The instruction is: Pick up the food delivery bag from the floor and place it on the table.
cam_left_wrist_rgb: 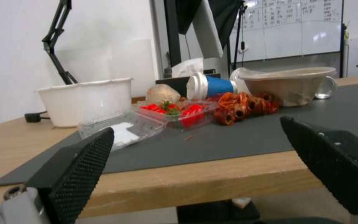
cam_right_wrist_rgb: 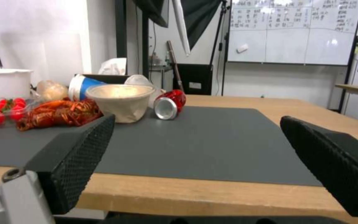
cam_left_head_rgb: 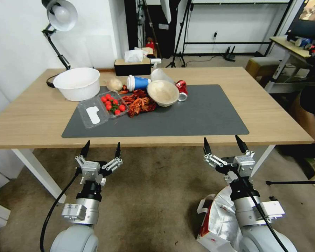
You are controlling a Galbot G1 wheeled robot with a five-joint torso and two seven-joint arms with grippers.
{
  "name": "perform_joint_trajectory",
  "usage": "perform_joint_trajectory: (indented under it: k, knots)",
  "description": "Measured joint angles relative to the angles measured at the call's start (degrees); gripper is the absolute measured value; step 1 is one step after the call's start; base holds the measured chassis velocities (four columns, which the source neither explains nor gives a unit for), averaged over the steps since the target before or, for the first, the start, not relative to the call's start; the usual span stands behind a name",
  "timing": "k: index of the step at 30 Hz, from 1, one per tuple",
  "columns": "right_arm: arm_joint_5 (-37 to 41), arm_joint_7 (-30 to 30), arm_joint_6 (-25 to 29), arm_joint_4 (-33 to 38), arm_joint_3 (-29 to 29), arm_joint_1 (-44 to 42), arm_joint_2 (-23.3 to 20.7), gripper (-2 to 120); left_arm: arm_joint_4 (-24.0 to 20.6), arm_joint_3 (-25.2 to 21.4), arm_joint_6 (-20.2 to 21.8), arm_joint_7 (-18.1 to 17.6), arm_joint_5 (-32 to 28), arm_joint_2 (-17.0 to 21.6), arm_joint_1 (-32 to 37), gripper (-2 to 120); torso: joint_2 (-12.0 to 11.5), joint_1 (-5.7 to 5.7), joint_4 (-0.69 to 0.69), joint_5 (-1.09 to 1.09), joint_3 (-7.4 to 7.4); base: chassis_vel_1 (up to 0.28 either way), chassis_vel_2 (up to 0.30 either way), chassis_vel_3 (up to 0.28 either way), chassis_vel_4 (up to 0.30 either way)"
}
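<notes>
- The left pincer (cam_left_head_rgb: 101, 148) hangs in the air just short of the tabletop's near edge, its two black fingers spread wide with nothing between them.
- The right pincer (cam_left_head_rgb: 223, 143) is held the same way further along that edge, fingers also spread wide and empty, tips at about the height of the board.
- Directly below the right arm, the food delivery bag (cam_left_head_rgb: 217, 218) stands on the floor (cam_left_head_rgb: 147, 196), its foil-lined mouth open upward, a red side panel and a white strap handle showing; the arm covers part of it.
- The tabletop (cam_left_head_rgb: 269, 119) is light wood on white legs and carries a dark grey mat (cam_left_head_rgb: 199, 115), whose right part lies bare.
- On the mat's far left part sits a cluster: an open clear box of tomatoes (cam_left_head_rgb: 112, 104), a heap of red crayfish (cam_left_head_rgb: 139, 104), a beige paper bowl (cam_left_head_rgb: 163, 92), a blue cup (cam_left_head_rgb: 138, 83) lying on its side and a crushed red can (cam_left_head_rgb: 181, 90).
- A white basin (cam_left_head_rgb: 77, 83) stands on the wood just beside the mat's far left corner, with a desk lamp (cam_left_head_rgb: 59, 15) behind it and a tissue box (cam_left_head_rgb: 132, 64) at the far edge.
</notes>
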Motion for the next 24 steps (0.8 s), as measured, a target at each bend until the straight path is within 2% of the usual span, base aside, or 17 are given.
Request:
perform_joint_trajectory:
  k: [24]
  knots:
    - [0.9,0.1,-1.0,0.5,0.1,0.2,0.5,100,0.3,0.1,0.2,0.0,-0.4,0.8,-0.5,100,-6.0,-2.47,0.00,0.00,-3.49,0.000,0.000,0.000,0.000]
